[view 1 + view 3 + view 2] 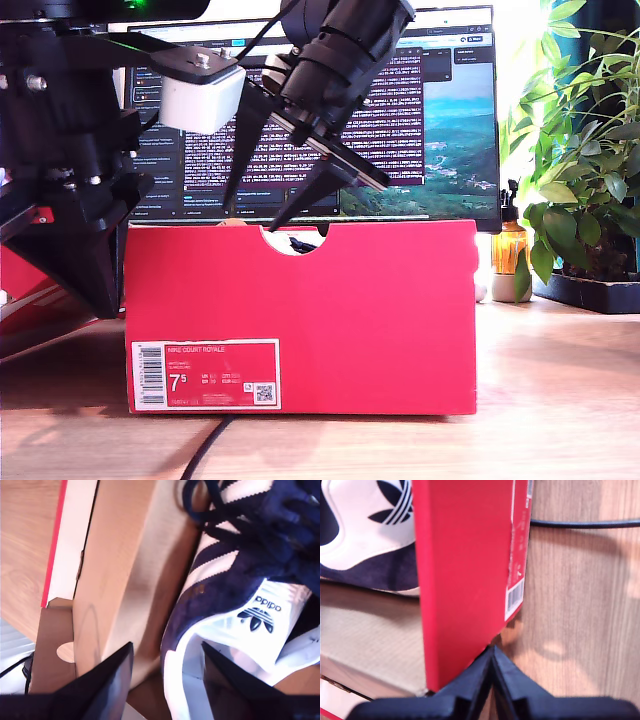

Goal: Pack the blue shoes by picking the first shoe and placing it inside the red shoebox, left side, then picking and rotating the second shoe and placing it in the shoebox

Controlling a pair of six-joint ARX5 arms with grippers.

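Observation:
The red shoebox (pixel 330 320) stands in the middle of the wooden table, its label facing the exterior camera. My second gripper (pixel 252 215) hangs over the box near the notch, fingers open. In the second wrist view, my second gripper (pixel 167 677) straddles a blue shoe (pixel 225 580) lying inside the box, against the brown inner wall. My first gripper (pixel 492 652) is shut on nothing, just above the red box wall (pixel 465 580). A blue shoe (pixel 365 535) with a white tongue lies inside. The first arm (pixel 70 200) fills the exterior view's left.
A black cable (pixel 205 450) runs across the table in front of the box and shows as the cable (pixel 585 524) in the first wrist view. A monitor (pixel 440 120) stands behind. An amber bottle (pixel 508 250) and a leafy plant (pixel 585 170) sit at the exterior view's right.

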